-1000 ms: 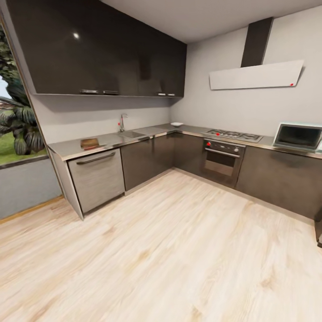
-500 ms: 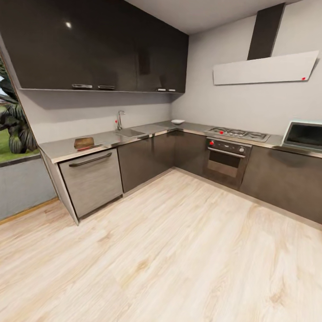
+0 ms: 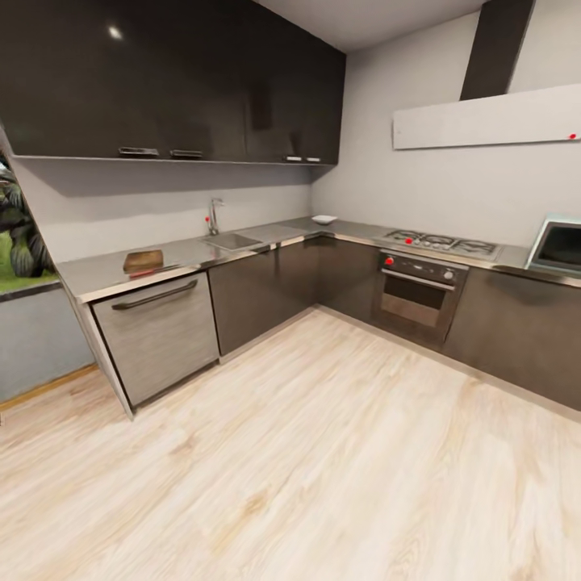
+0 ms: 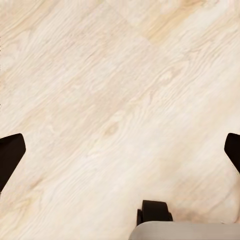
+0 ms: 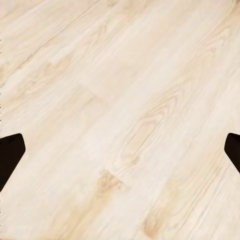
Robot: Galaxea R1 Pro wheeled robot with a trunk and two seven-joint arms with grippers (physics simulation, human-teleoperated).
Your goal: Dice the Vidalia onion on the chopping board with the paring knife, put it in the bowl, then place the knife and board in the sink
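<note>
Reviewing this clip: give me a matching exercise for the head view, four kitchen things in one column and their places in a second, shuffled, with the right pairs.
Things:
1. chopping board
2. bowl
3. sink
4. oven

Places:
A. under the hob, in the right-hand run of cabinets
B. on the countertop above the steel-fronted dishwasher
C. set into the countertop below the tap
D. on the countertop at the inner corner

Pairs: 1-B, 2-D, 3-C, 4-A

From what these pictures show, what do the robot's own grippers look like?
Little of them shows. In each wrist view, the left gripper and the right gripper appear as two plain black fingers with blunt wedge tips at the picture's edges, over pale wooden floor. No cables or markings are visible. In the left wrist view, a black wheel-like part sits by a grey curved body edge.
</note>
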